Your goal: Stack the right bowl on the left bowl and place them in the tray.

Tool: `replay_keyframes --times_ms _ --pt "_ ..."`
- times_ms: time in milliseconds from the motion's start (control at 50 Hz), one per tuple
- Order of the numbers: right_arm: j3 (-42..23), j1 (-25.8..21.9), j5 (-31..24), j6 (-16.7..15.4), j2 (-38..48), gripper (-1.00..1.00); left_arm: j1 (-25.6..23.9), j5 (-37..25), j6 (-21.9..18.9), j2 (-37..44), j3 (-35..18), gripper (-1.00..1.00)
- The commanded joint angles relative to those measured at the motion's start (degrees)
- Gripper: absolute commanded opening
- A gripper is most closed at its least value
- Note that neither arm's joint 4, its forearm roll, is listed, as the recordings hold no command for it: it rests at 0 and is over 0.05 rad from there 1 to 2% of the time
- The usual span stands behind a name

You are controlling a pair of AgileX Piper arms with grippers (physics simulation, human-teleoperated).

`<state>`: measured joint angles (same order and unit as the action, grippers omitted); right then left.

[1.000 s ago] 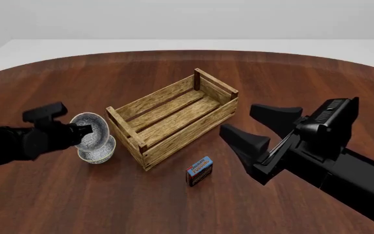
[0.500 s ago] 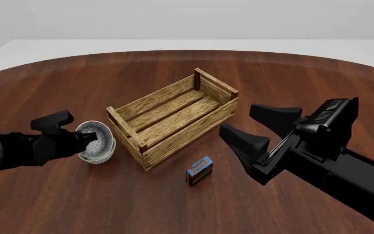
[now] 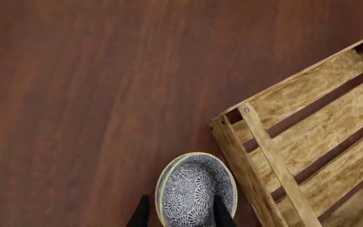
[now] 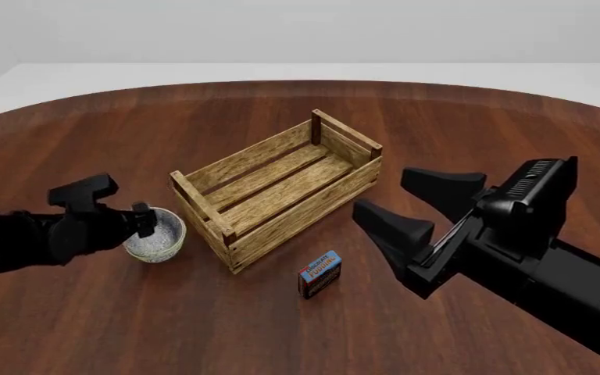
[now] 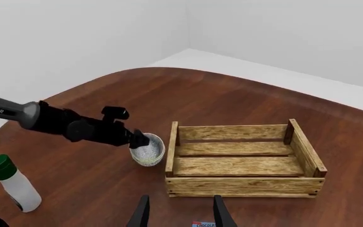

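Beside the tray [image 4: 279, 191], whose slatted floor lies bare, the right bowl [image 4: 155, 231] nests in the left bowl [image 3: 159, 187]; my left gripper [image 4: 141, 219] is open at its rim, my right gripper [image 4: 409, 203] gapes.

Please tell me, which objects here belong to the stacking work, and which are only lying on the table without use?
For the job:
- two small blue-grey floral ceramic bowls, nested, left gripper open at their rim
- large light-wood slatted tray

Lying about:
- small blue-and-red box
- white bottle with green cap
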<state>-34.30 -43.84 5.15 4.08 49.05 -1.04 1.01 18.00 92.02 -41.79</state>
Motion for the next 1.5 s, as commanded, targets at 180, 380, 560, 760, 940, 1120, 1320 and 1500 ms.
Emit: replay_keyframes --times_ms 180,380,560,760,940,1120,1320,1500 --pt "0.05 -0.14 -0.29 -0.15 -0.33 1.0 1.94 -6.6 -5.75 -12.26 -1.92 1.0" --pt "0.1 -0.12 0.01 -0.31 0.24 1.0 0.88 -8.62 -14.22 -17.47 -0.21 1.0" --pt "0.18 -0.25 0.36 -0.4 0.87 1.0 -0.75 -10.27 -18.77 -19.61 0.62 1.0" --pt "0.16 -0.36 0.36 -0.5 1.14 1.0 -1.59 -10.36 -22.24 -20.99 1.55 1.0" --pt "0.18 -0.36 0.17 -0.55 0.88 1.0 -3.56 -6.43 -25.94 -18.25 4.6 1.0" --pt "0.19 -0.51 0.22 -0.55 1.1 1.0 -5.43 -4.42 -28.63 -16.9 6.42 1.0" --pt "0.1 -0.42 0.32 -0.55 1.34 1.0 -7.1 -3.24 -31.17 -15.89 6.97 1.0" --pt "0.18 -0.33 0.42 -0.51 1.34 1.0 -8.47 -1.96 -31.64 -14.54 7.49 1.0"
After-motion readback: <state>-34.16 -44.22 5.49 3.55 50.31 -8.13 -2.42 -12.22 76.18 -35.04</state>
